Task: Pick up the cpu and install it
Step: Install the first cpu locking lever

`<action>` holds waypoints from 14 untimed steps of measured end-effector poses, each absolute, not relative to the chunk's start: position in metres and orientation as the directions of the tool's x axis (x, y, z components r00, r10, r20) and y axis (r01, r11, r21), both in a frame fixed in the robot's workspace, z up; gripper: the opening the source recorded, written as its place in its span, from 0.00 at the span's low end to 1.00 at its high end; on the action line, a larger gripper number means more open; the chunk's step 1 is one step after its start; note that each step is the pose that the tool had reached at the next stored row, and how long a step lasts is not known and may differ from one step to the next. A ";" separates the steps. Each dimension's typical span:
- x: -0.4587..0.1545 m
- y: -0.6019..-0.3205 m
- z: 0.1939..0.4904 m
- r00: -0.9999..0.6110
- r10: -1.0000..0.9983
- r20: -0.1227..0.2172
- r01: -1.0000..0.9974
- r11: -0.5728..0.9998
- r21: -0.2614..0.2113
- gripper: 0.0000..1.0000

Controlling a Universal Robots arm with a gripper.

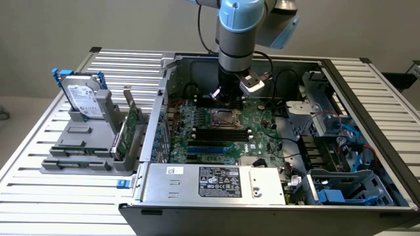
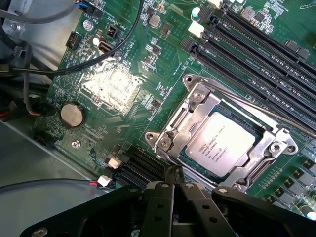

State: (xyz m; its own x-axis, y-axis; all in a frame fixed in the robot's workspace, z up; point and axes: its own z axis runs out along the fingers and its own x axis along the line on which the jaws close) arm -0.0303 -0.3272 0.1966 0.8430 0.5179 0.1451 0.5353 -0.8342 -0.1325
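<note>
Gripper [image 2: 174, 190] pressed together, nothing pinched that I can see; its fingers meet just beside one edge of the socket frame [image 2: 224, 143] in the wrist view. In the exterior view the arm [image 1: 239, 29] hangs over the far part of the motherboard [image 1: 220, 140], inside the open computer case [image 1: 367, 162].

The cpu [image 2: 221, 143] lies flat in the socket, silver top up, print readable, metal frame around it on all sides. It looks seated square: edges run parallel to the frame, no corner riding high (as far as I can judge from this angle). So the placing part reads as done, and the work now sits at the socket itself.

Notes for doing this bit well:
- Keep the closed fingertips off the chip's top; any push belongs on the frame or the lever wire [image 2: 276, 111], not on the lid.
- Move straight, no sideways drag. The pins under the chip will not forgive a skid.
- Black cable [image 2: 98, 59] loops across the board well apart from the socket; no snag risk where I am.
- Memory slots [image 2: 256, 44] run just beside the socket frame; stay clear of their latches.

On the desk [image 1: 59, 196], at the exterior view's left, the hard drive [image 1: 86, 98] stands upright in its rack, untouched.
</note>
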 end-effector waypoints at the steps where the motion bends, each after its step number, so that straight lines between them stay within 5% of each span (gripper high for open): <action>1: -0.030 -0.327 0.197 0.843 0.518 0.145 0.535 -0.834 -0.132 0.11; 14: -0.029 -0.328 0.197 0.842 0.519 0.145 0.537 -0.833 -0.132 0.11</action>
State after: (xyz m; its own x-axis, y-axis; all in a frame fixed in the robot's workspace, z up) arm -0.0287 -0.3276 0.1966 0.8421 0.5195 0.1449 0.5368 -0.8333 -0.1321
